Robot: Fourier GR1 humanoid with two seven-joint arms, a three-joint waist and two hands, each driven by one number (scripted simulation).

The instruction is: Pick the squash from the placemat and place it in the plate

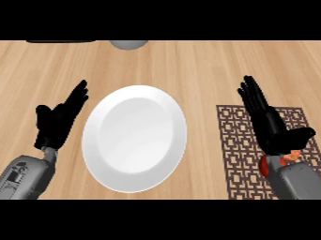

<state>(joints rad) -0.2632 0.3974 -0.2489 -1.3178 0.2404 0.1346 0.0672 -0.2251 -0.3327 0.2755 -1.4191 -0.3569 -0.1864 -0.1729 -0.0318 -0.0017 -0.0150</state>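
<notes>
A white plate [135, 138] lies in the middle of the wooden counter. To its right is a brown patterned placemat [241, 140]. My right hand [269, 123] hovers over the placemat, open with straight fingers pointing away and the thumb out to the right. The squash [292, 156] shows only as small orange and red bits under the wrist; most of it is hidden by the hand and forearm. My left hand [59, 119] rests open to the left of the plate, fingers up.
A grey rounded object [128, 44] sits at the far edge of the counter, above the plate. A dark flat object [61, 41] lies at the far left edge. Bare wood surrounds the plate.
</notes>
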